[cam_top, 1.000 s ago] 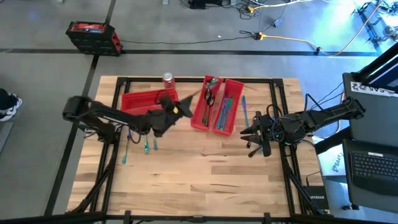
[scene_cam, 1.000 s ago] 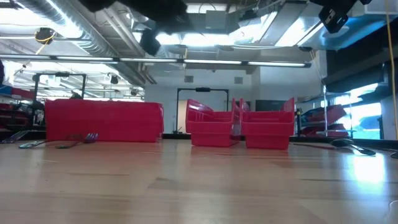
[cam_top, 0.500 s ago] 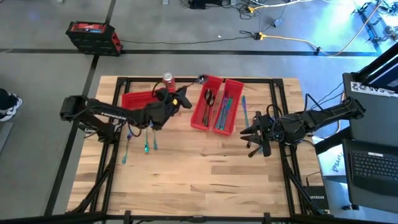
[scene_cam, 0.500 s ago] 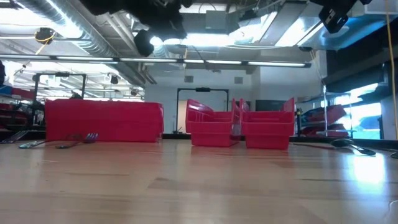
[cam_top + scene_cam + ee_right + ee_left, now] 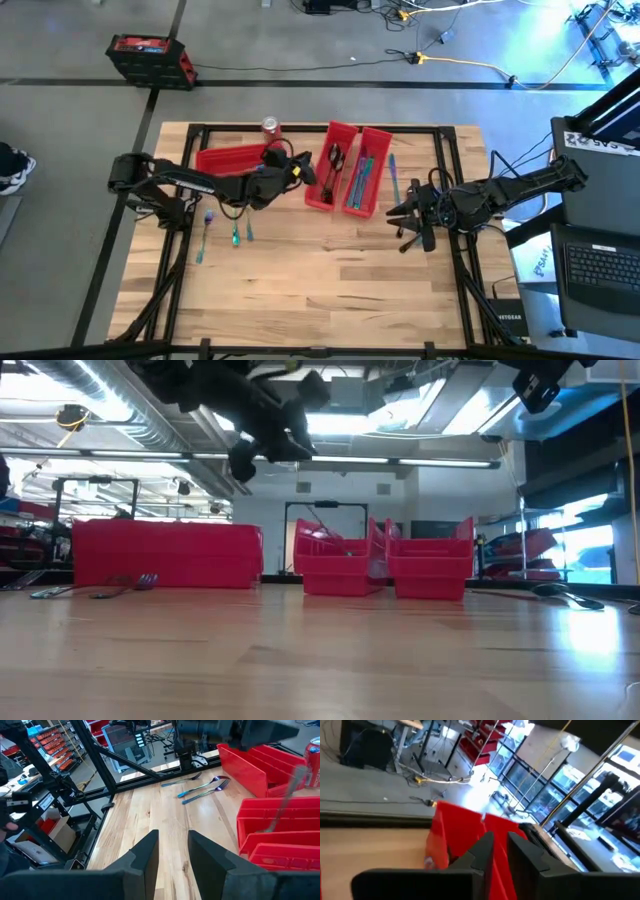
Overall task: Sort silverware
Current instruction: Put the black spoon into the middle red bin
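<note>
My left gripper [image 5: 303,170] hangs by the near left side of two red bins [image 5: 348,170] standing side by side. Its fingers [image 5: 501,852] stand a narrow gap apart with nothing between them. A slender spoon [image 5: 286,795] shows blurred and tilted, its lower end inside the left bin, apart from the gripper. Dark pieces of silverware [image 5: 335,158] lie in the left bin and teal ones [image 5: 362,175] in the right bin. More silverware [image 5: 236,233] lies flat on the table at the left, and a few pieces to the right of the bins. My right gripper [image 5: 405,215] waits open at the table's right.
A third red bin [image 5: 232,160] lies at the far left, and a red soda can [image 5: 269,126] stands behind it at the far edge. The black frame rails [image 5: 440,150] run along the table's sides. Bare wood fills the table's near half [image 5: 320,280].
My left gripper has sunk and rolled, coming a little closer to the left bin. The spoon that stuck out of its fingers toward the far edge is out of them now and tips into that bin. My right arm has kept still.
</note>
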Robot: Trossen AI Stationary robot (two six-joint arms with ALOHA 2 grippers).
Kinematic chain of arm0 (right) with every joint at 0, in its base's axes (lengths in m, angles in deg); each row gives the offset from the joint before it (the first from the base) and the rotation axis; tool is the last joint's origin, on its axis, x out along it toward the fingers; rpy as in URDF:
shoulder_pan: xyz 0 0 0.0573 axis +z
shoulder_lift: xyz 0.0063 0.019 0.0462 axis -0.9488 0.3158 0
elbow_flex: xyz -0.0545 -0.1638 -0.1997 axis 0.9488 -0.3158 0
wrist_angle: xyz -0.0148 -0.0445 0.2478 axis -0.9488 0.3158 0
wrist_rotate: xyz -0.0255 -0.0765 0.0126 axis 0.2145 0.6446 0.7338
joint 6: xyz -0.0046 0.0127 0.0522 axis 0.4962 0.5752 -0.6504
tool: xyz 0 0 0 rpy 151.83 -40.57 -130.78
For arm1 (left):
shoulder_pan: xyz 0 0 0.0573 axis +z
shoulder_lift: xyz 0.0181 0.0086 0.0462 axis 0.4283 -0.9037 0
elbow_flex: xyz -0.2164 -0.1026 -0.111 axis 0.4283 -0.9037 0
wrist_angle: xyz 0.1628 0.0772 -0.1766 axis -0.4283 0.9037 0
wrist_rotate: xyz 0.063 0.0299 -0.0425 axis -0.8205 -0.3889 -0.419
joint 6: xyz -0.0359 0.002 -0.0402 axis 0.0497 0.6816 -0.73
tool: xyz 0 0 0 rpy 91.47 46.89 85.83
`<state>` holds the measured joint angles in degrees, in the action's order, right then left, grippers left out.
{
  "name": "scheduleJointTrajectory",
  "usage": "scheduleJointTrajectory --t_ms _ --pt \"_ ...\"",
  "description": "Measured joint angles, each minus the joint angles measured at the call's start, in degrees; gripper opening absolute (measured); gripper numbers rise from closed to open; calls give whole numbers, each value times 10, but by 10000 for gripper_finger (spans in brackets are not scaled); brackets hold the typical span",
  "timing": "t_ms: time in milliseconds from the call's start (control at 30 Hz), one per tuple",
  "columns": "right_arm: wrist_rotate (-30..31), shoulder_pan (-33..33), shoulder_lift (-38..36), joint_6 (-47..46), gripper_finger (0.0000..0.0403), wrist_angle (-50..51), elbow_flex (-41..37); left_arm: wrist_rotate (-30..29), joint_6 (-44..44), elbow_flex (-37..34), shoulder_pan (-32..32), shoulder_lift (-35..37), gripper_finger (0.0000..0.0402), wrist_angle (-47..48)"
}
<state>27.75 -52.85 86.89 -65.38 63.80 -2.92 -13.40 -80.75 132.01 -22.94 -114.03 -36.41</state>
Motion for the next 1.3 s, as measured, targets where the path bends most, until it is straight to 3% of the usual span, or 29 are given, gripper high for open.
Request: scheduleJointTrajectory --t_ms 133,333,767,900,1033,1133,1300 --pt "0 0 0 0 89 0 0 -13 5 1 -4 -11 39 -1" --pt "0 0 0 0 89 0 0 -65 110 21 -10 -8 39 -4" --pt "0 0 0 0 89 0 0 -69 303 33 -27 -4 39 -38" --pt "5 0 0 32 89 0 0 -58 299 31 -42 12 39 -21" --pt "35 0 0 96 89 -2 0 -47 275 31 -46 37 39 79" --pt "37 0 0 105 89 -1 0 0 254 30 -46 56 39 137" --pt "56 0 0 107 89 -26 0 169 262 30 -33 76 30 173"
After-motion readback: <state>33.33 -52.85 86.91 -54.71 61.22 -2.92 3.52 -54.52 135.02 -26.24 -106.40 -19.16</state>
